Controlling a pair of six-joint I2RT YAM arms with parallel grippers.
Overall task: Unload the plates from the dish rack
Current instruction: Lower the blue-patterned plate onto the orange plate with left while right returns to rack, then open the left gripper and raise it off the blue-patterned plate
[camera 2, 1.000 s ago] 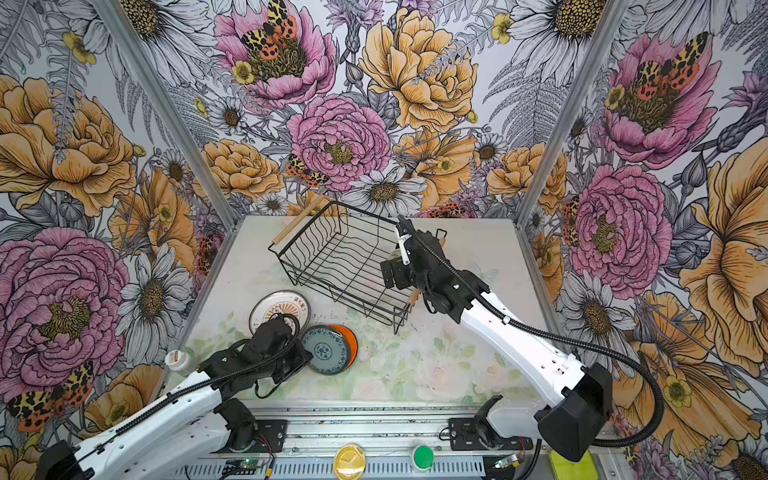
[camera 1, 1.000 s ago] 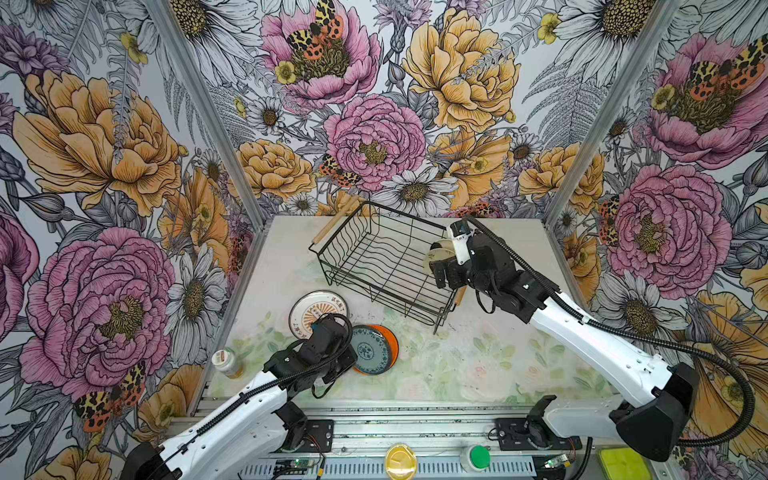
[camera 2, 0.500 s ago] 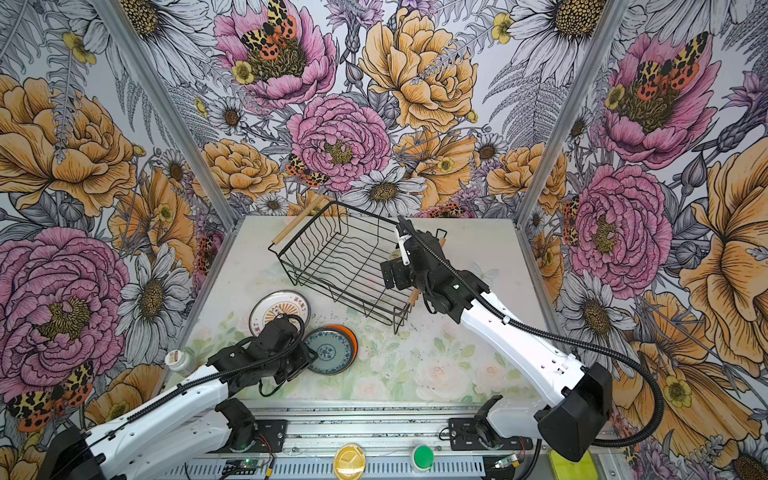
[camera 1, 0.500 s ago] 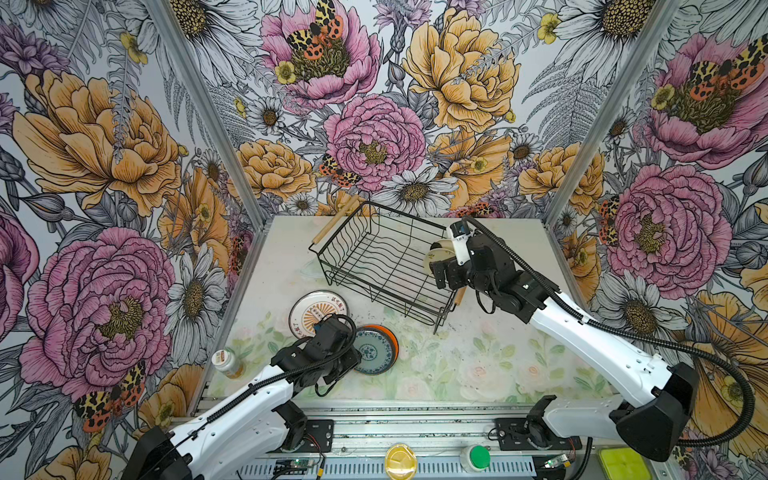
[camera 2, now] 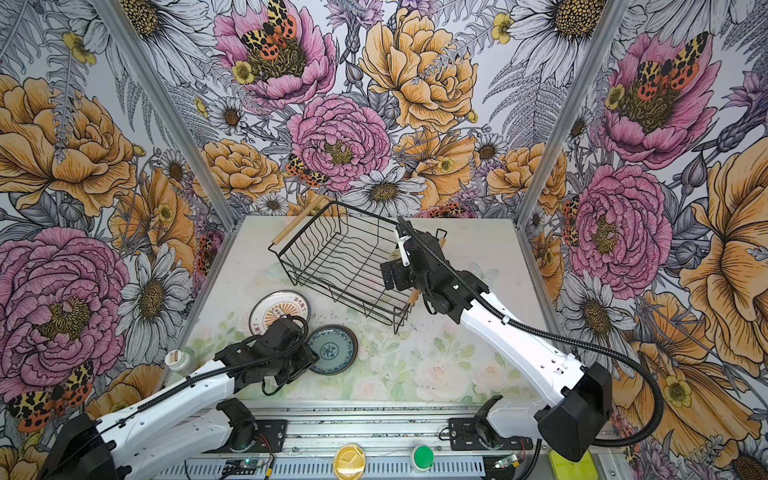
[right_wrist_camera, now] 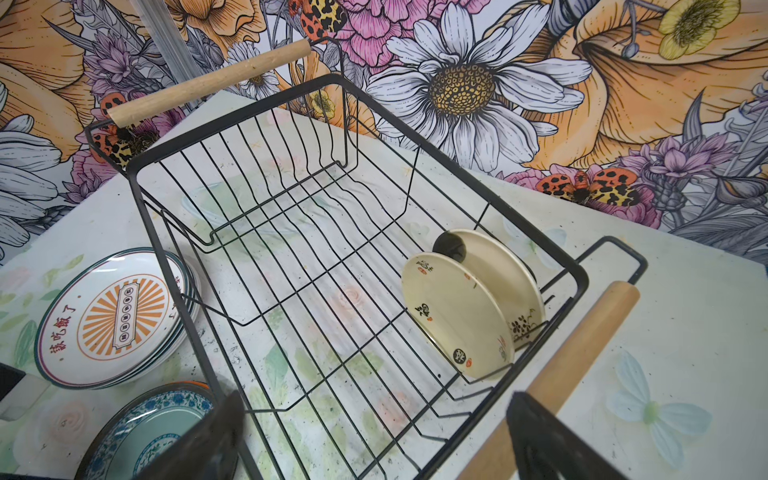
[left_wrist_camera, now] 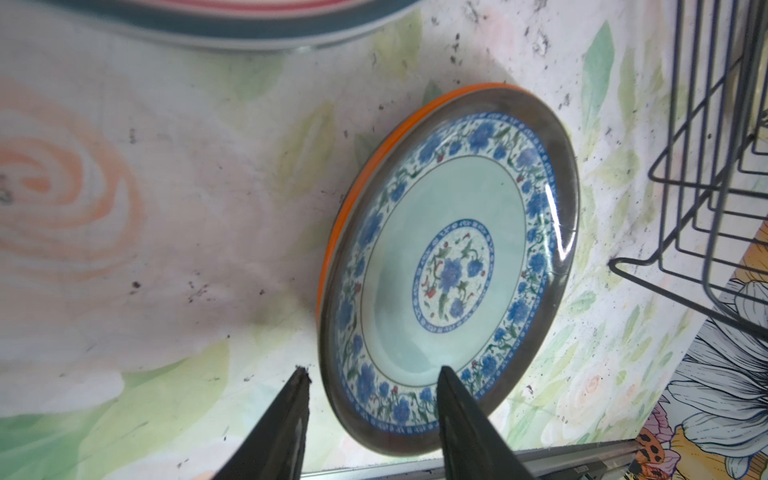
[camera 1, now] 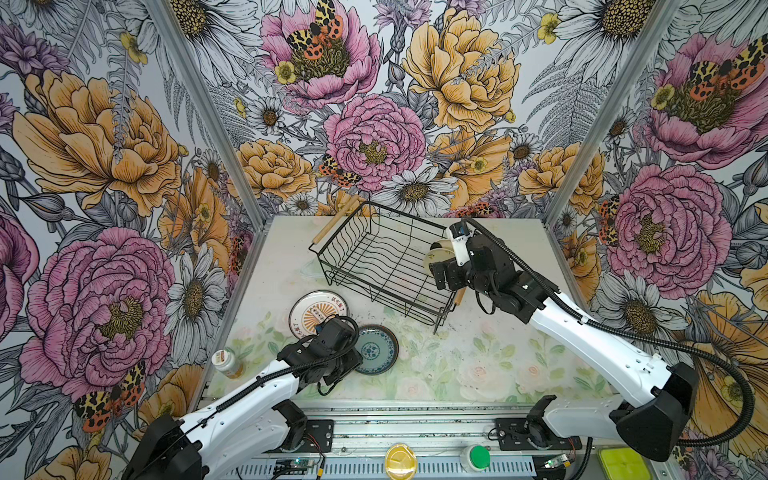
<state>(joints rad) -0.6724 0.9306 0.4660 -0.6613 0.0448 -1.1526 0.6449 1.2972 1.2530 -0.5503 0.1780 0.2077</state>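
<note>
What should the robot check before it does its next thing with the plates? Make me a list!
1. Blue plate set down: ok, it lies flat on the orange plate.
2. Left gripper open: ok, jaws apart, though the blue plate's rim sits between them.
3. Right gripper ready: ok, wide open and holding nothing.
4. Rack empty: not ok, two cream plates stand upright at one end.
5. Right gripper lined up with a cream plate: cannot tell; it hangs over that end of the rack.
</note>
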